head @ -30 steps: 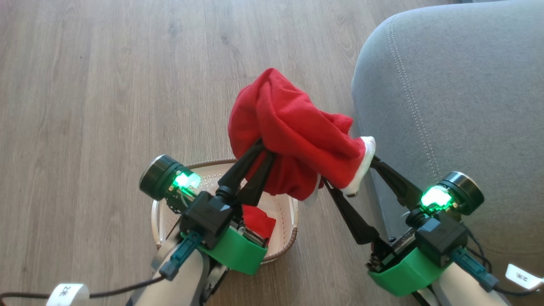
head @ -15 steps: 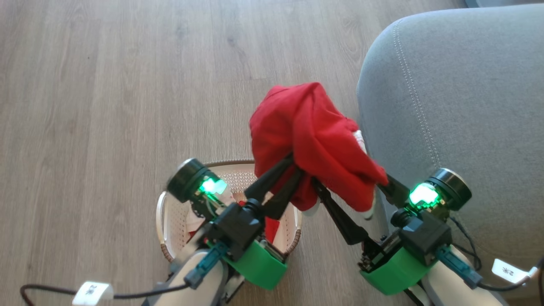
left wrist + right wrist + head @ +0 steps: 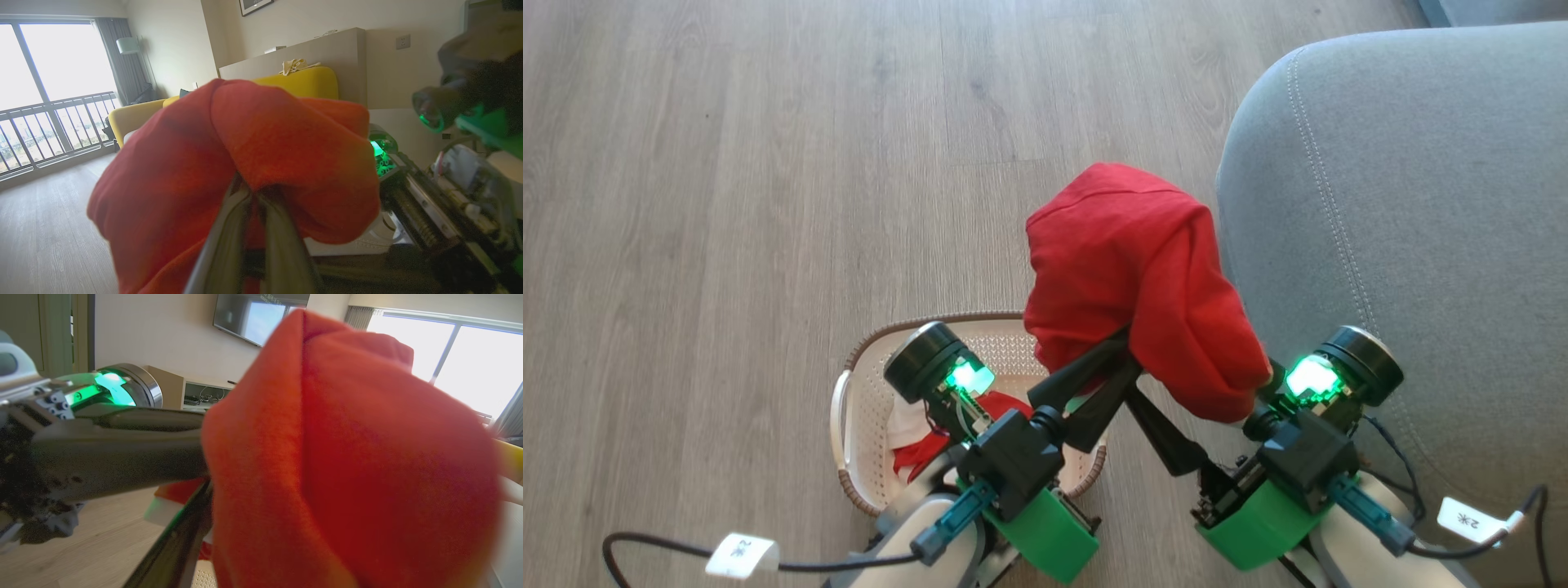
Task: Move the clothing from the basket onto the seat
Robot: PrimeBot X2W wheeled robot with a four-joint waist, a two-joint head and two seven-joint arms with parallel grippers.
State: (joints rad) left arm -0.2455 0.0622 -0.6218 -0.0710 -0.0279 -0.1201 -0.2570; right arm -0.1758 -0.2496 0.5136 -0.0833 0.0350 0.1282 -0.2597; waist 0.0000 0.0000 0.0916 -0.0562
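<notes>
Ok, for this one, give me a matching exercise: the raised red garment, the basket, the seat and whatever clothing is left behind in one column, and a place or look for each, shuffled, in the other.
Things:
1. lifted garment
2. basket
3. seat
4. leftover clothing

Places or looks:
A. lying inside the basket
B. standing on the wooden floor
C. held up in the air, beside the seat's rounded corner
D. grey, with pale double stitching

Pairs: 1-C, 2-B, 3-D, 4-A

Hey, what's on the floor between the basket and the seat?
Head view: bare wooden floor lies between basket and seat; the held red clothing hangs above that gap.
</notes>
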